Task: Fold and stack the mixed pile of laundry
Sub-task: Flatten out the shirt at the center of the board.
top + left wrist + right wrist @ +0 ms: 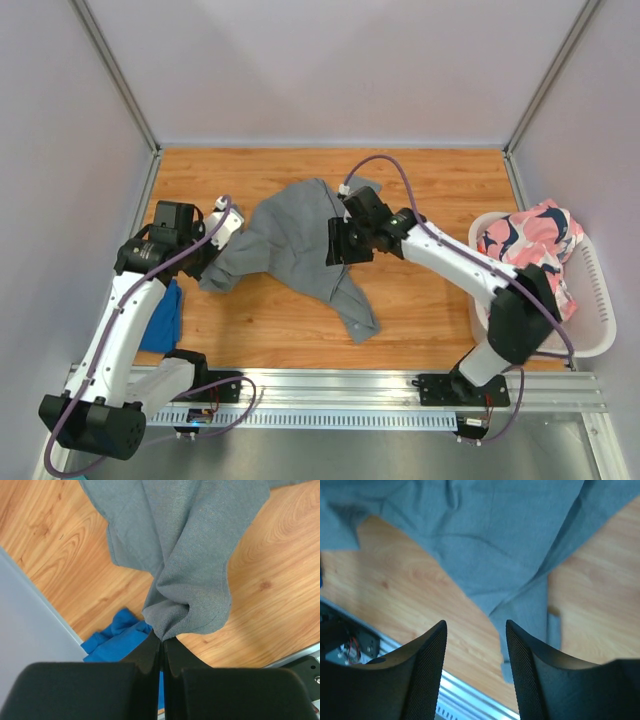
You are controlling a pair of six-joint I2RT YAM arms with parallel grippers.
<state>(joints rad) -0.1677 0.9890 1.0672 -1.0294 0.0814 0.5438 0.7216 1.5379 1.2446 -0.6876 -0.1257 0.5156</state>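
**Left tool (161, 650) pinches grey garment (290, 245); right tool (475, 630) gapes above it**

Closest to the left wrist lens, two black fingers (150, 655) press tight together on a bunched fold of the grey garment. From that pinch the cloth spreads away across the wood surface (430, 190). Just beside the fold a blue garment (117, 635) lies crumpled near the surface's left edge. From above, the left arm crosses over it and hides part of it.

The right tool stands with its jaws well apart and nothing between them, over the grey garment's right side. It does not touch the cloth. One narrow strip of grey trails toward the metal rail (350, 385) at the near edge.

A pink garment (530, 240) with a dark-and-white pattern is heaped in a white slotted basket (600, 300) at the right edge, well apart from the grey one. The right arm's elbow covers the basket's near-left rim.
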